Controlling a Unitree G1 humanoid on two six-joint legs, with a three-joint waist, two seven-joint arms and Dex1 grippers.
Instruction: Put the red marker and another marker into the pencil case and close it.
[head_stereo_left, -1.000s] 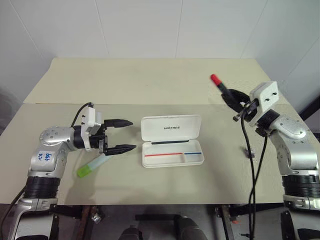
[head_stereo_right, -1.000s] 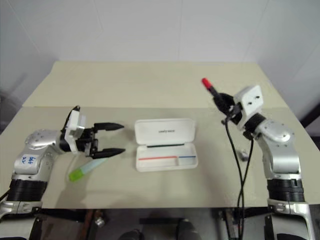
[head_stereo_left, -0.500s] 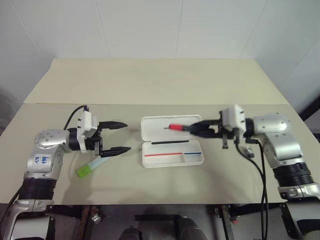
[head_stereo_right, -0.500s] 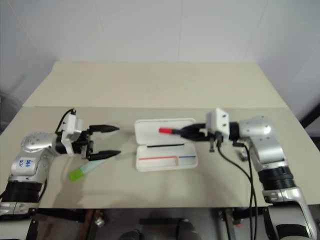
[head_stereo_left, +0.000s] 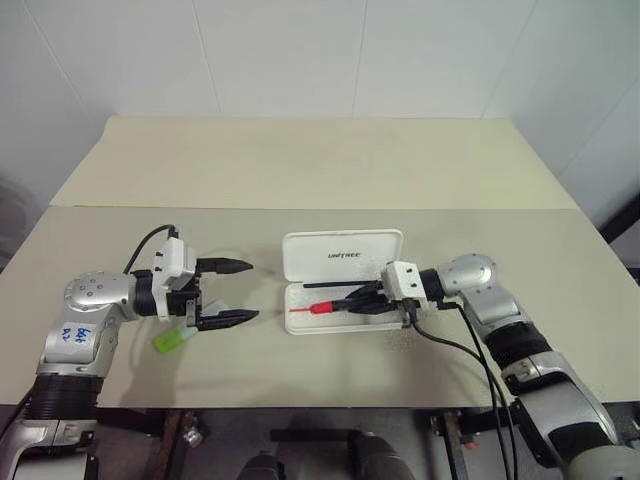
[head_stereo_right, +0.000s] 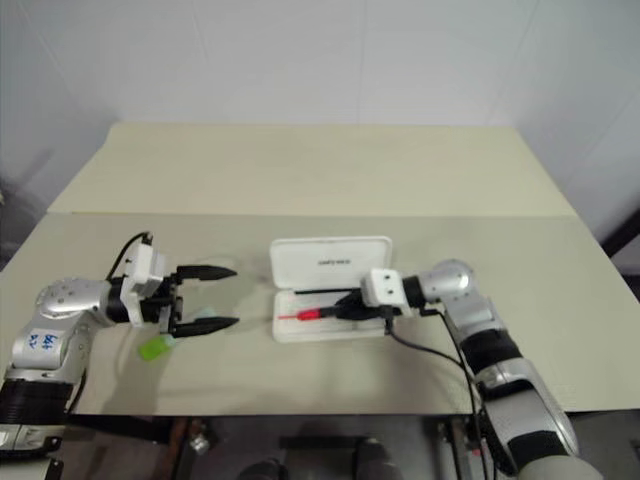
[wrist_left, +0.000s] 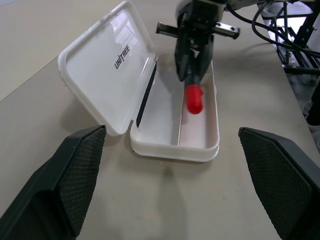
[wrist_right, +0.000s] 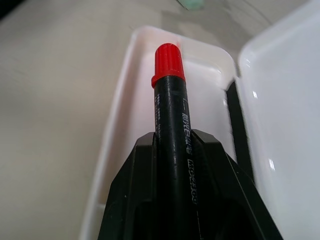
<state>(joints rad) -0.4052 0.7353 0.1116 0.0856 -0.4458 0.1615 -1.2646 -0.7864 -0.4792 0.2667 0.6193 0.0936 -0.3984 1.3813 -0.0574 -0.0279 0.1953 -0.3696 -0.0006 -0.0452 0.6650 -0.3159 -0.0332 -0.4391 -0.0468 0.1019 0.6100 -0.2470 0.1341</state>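
The pencil case (head_stereo_left: 342, 256) lies open at mid-table, its white lid (wrist_left: 100, 65) tipped back and its tray (head_stereo_left: 395, 322) toward me. My right gripper (head_stereo_left: 352, 301) is shut on the red marker (head_stereo_left: 320, 309) by its black barrel. The red cap (wrist_left: 193, 98) points left, low over the tray; I cannot tell whether it touches. In the right wrist view the marker (wrist_right: 170, 100) runs out between my fingers (wrist_right: 135, 190). The green highlighter (head_stereo_left: 172, 340) lies on the table to the left, partly under my left gripper (head_stereo_left: 253, 290). That gripper is open with nothing between its fingers (wrist_left: 75, 175).
The beige table (head_stereo_left: 300, 160) stretches far behind the case, with a seam across it. A cable (head_stereo_left: 470, 350) hangs from my right wrist toward the table's front edge.
My right arm has swung down and to the left with the red marker, from high at the right to low over the case's tray. The left gripper has stayed open, nearly in place.
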